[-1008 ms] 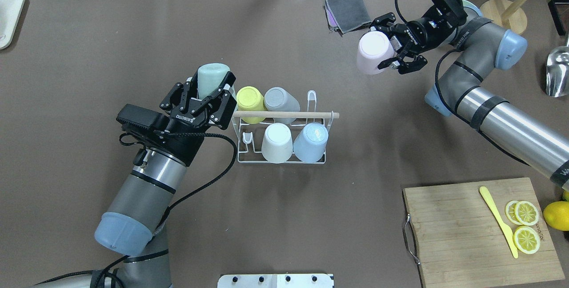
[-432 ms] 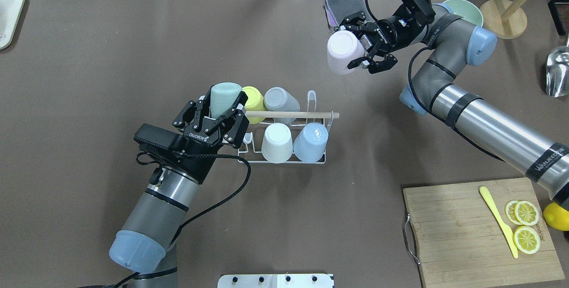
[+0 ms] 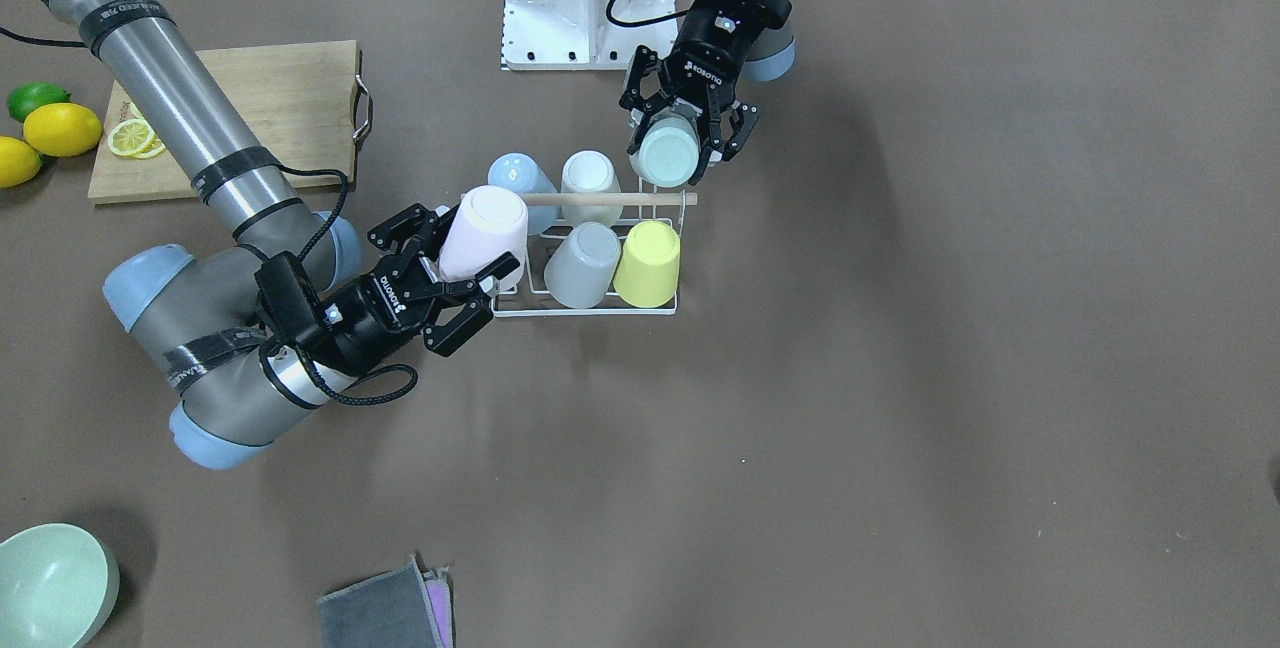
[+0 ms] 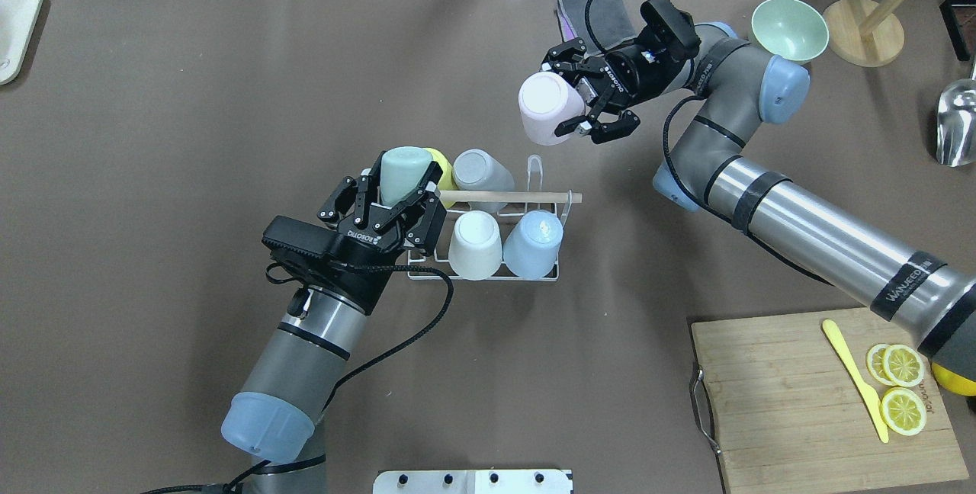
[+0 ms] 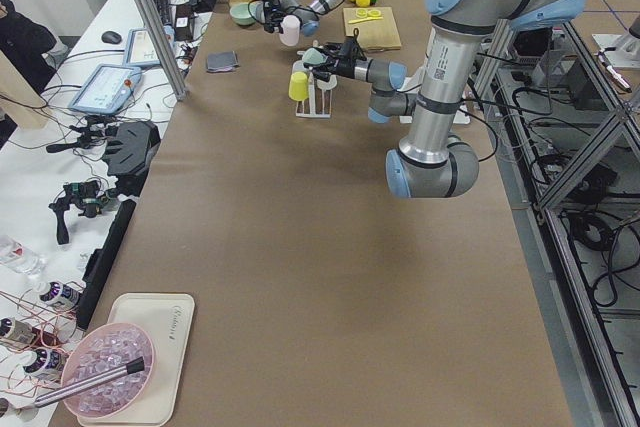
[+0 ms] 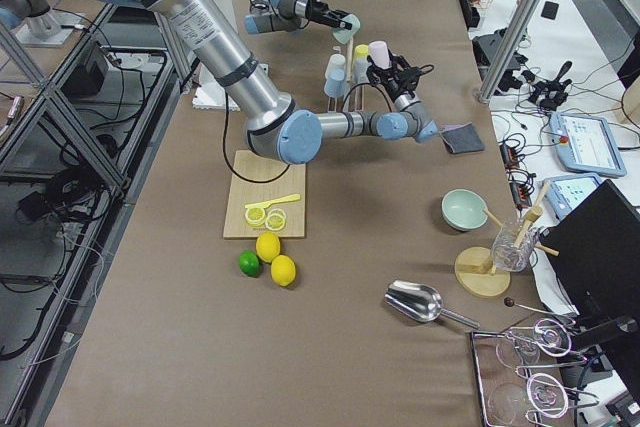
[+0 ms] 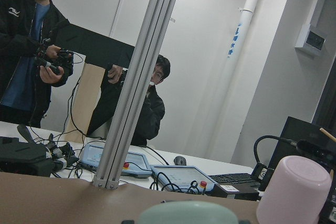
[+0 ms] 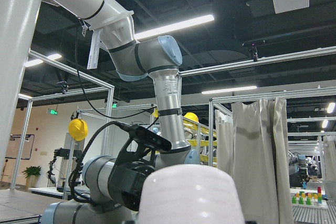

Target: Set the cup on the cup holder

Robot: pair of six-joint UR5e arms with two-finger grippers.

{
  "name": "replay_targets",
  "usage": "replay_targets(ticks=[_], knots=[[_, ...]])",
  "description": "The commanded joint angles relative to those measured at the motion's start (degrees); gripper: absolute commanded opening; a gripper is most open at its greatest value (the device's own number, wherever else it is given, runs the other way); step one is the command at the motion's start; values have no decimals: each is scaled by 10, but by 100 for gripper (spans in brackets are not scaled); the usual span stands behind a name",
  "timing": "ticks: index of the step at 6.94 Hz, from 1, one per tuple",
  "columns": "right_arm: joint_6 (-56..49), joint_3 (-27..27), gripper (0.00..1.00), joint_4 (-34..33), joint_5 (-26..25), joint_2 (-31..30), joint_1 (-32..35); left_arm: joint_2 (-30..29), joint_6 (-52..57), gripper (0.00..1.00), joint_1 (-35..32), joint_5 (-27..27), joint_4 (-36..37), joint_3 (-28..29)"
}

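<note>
While the overhead view sets the pink cup [image 4: 543, 101] well clear of the cup holder [image 4: 518, 197], beyond its far right corner, the front-facing view lays that cup over the rack's right end. The two side views settle it: the cup is up in the air, higher than the rack and touching nothing on it. The right gripper [image 4: 570, 110] has its jaws closed on the cup's wall, base turned up.

The left gripper [image 4: 404, 180] has its jaws clamped on a mint cup [image 4: 402, 166], base up and a little tilted. From overhead this cup hides the left end of the wooden rod and part of the yellow cup [image 4: 444, 168]. The front-facing view shows it on the robot's side of the rod, at the rack's left end. Whether it touches a prong cannot be told from any view.

The cup holder stands on the brown table [image 4: 191, 97] in front of the robot. Four cups sit upside down on it: the yellow one and a grey cup [image 4: 480, 170] in the far row, a white cup [image 4: 474, 244] and a light blue cup [image 4: 534, 242] in the near row. A bare prong [image 4: 535, 168] shows at the far right.

The left wrist view catches only the mint cup's base at the bottom edge, with the pink cup at lower right. The right wrist view shows the pink cup's base and the left arm beyond it. A cutting board [image 4: 778, 395] with lemon slices [image 4: 903, 387] lies at the near right.
</note>
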Motion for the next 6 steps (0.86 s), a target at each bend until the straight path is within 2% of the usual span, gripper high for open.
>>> replay_targets(ticks=[1,4,5,6], knots=[[-12,0,35,-1,-4,-3,-25,-5,-3,0,0,0,0,12],[-15,0,36,-1,-17,-7,-26,-5,-4,0,0,0,-6,26],[-15,0,61,-1,-17,-6,-26,-5,-4,0,-1,0,-10,33],[-13,0,100,-2,-18,-7,-26,-5,-5,0,-1,0,-12,38]])
